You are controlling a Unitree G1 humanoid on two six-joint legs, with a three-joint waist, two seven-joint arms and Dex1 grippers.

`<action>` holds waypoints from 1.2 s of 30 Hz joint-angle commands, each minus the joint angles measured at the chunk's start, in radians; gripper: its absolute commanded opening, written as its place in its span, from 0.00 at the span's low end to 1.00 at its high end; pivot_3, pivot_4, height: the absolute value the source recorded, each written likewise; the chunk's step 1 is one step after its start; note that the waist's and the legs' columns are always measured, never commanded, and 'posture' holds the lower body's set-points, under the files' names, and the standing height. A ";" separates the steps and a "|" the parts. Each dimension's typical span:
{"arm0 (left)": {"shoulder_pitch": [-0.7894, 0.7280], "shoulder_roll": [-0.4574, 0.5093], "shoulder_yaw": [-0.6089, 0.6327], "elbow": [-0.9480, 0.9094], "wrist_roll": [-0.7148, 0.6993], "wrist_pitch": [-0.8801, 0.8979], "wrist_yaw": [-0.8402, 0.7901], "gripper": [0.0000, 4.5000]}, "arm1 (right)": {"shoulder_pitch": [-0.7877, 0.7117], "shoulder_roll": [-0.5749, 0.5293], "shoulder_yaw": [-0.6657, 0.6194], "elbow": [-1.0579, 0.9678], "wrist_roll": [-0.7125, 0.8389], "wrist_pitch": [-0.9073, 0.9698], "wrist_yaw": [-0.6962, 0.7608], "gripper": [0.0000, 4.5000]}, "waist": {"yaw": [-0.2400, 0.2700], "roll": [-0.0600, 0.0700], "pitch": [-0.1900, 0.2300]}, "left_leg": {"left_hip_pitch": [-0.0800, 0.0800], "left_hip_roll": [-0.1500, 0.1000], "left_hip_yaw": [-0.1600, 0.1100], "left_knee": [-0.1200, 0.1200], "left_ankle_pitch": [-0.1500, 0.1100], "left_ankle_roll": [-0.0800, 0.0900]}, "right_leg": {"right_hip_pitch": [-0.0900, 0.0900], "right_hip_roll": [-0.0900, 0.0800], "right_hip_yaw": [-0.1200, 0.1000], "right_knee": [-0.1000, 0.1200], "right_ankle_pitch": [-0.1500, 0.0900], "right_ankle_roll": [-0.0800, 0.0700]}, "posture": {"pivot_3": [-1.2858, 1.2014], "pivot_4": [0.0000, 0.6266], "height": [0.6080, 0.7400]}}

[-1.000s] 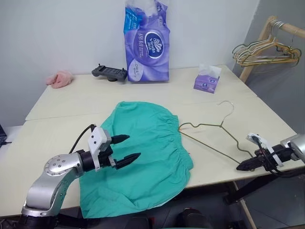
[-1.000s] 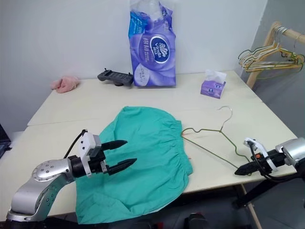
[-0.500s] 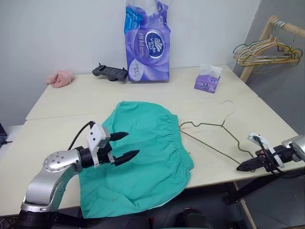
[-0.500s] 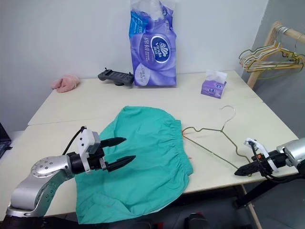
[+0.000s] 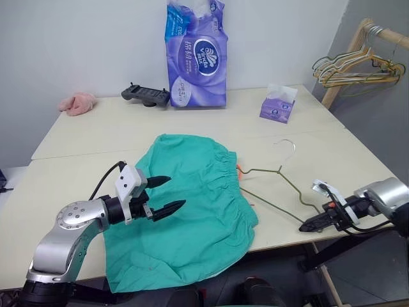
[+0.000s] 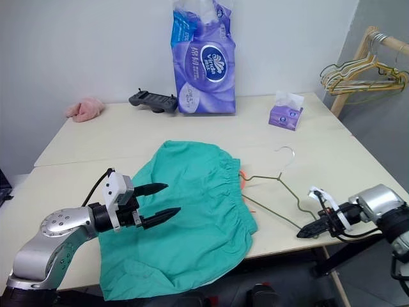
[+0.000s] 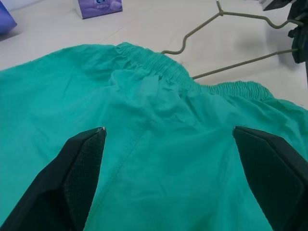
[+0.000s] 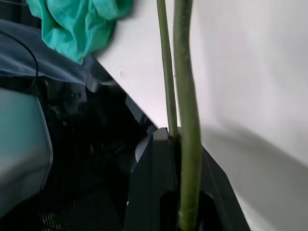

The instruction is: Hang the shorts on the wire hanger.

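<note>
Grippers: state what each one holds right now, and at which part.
The right gripper is shut on the wire hanger, at its outer corner. The left gripper is open above the shorts, holding nothing.

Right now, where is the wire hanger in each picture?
Left eye view: wire hanger on the table, right of the shorts.
Right eye view: the same place.
Left wrist view: beyond the shorts' waistband.
Right wrist view: its wire, pinched in the right gripper.
Shared landmark: the shorts.
</note>
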 commanded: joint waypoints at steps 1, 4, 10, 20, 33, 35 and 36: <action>-0.030 0.003 0.013 -0.012 0.003 -0.019 0.008 0.99 | -0.069 0.061 -0.033 0.090 -0.039 0.009 0.082 0.00 | 0.002 0.000 0.001 | 0.000 0.000 0.000 0.000 0.000 0.000 | 0.000 0.000 0.000 0.000 0.000 0.000 | 0.58 0.10 1.00; -0.034 0.009 0.017 -0.008 0.003 -0.022 0.003 0.99 | -0.119 0.112 -0.038 0.194 -0.079 -0.022 0.082 0.00 | 0.003 0.000 0.003 | -0.001 0.000 0.000 0.000 0.000 0.000 | 0.000 0.000 0.000 0.000 0.000 0.000 | 0.58 0.10 1.00; -0.032 0.013 0.020 -0.003 0.007 -0.027 0.000 0.99 | -0.214 0.201 -0.053 0.369 -0.151 -0.083 0.081 0.00 | 0.005 0.001 0.004 | -0.002 -0.001 -0.001 0.000 -0.001 0.000 | -0.001 -0.001 -0.001 -0.001 0.000 0.000 | 0.58 0.10 1.00; -0.051 0.016 0.012 0.015 0.012 -0.029 -0.010 0.99 | -0.351 0.291 -0.195 0.530 -0.250 -0.199 0.052 0.00 | 0.005 0.004 0.007 | -0.002 -0.001 -0.001 0.000 -0.001 0.000 | -0.002 -0.001 0.000 0.000 0.000 -0.001 | 0.58 0.10 1.00; -0.751 0.119 -0.105 0.417 0.107 -0.034 -0.207 0.99 | -0.355 0.307 -0.318 0.179 -0.448 -0.492 -0.299 0.00 | 0.007 0.002 0.006 | -0.014 -0.001 -0.003 0.003 0.000 -0.001 | -0.010 -0.001 -0.004 0.002 0.001 -0.001 | 0.56 0.06 1.00; -0.951 0.113 -0.159 0.576 0.161 -0.084 -0.281 0.99 | -0.349 0.327 -0.310 0.119 -0.512 -0.541 -0.407 0.00 | 0.005 0.001 0.006 | -0.018 -0.001 -0.003 0.003 0.000 -0.001 | -0.014 -0.001 -0.004 0.001 0.006 -0.006 | 0.56 0.05 1.00; -1.023 0.105 -0.183 0.648 0.189 -0.116 -0.311 0.99 | -0.342 0.334 -0.309 0.090 -0.529 -0.555 -0.434 0.00 | 0.004 0.001 0.006 | -0.019 -0.002 -0.003 0.003 0.000 -0.001 | -0.015 -0.001 -0.003 0.000 0.006 -0.006 | 0.56 0.05 1.00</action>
